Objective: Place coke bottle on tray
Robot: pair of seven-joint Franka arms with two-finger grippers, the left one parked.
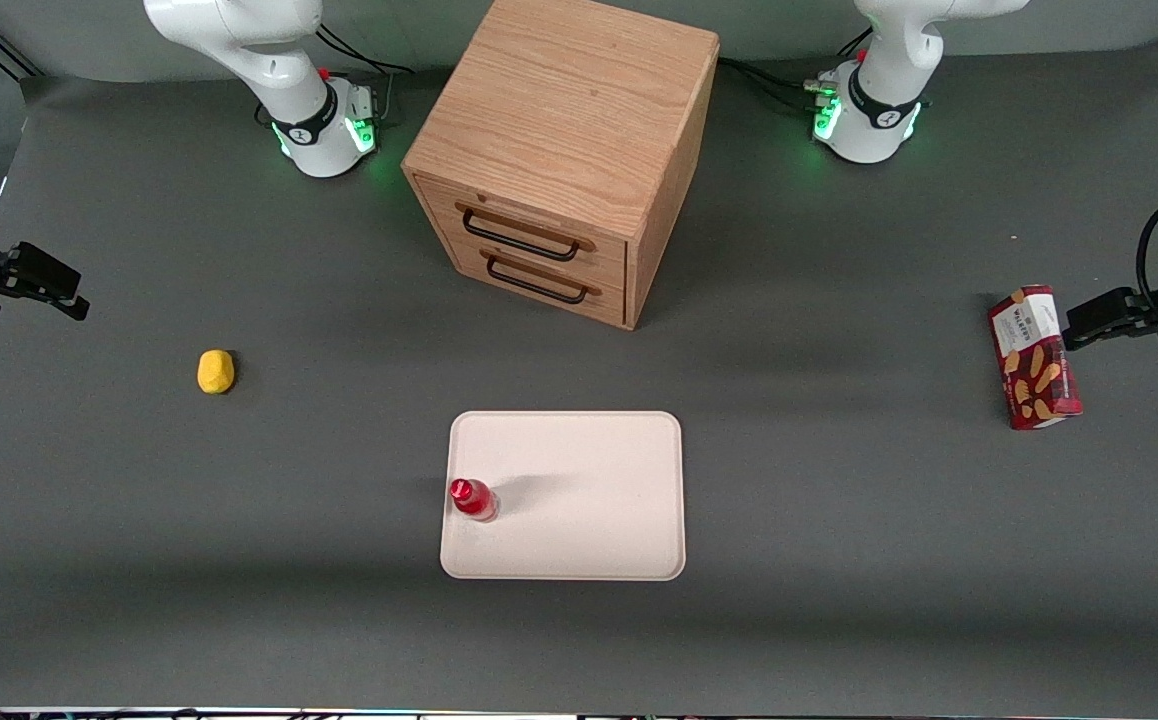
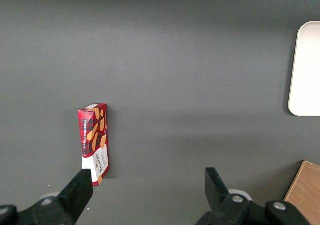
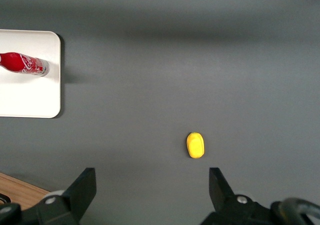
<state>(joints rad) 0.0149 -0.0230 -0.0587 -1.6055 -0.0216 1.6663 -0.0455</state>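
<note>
The coke bottle [image 1: 472, 498], small and bright red with a red cap, stands upright on the pale cream-pink tray [image 1: 589, 500], close to the tray's rim toward the working arm's end. In the right wrist view the coke bottle [image 3: 24, 64] shows on the tray [image 3: 30, 95] near that same rim. My right gripper [image 1: 39, 290] hangs high at the working arm's end of the table, well away from the tray. The gripper [image 3: 152, 177] is open, with only bare table between its fingers. A corner of the tray [image 2: 305, 70] also shows in the left wrist view.
A yellow lump [image 1: 216, 371] lies on the table between my gripper and the tray, also seen as the lump [image 3: 195, 145]. The wooden two-drawer cabinet [image 1: 564, 150] stands farther from the front camera than the tray. A dark-red snack box [image 1: 1034, 357] lies toward the parked arm's end.
</note>
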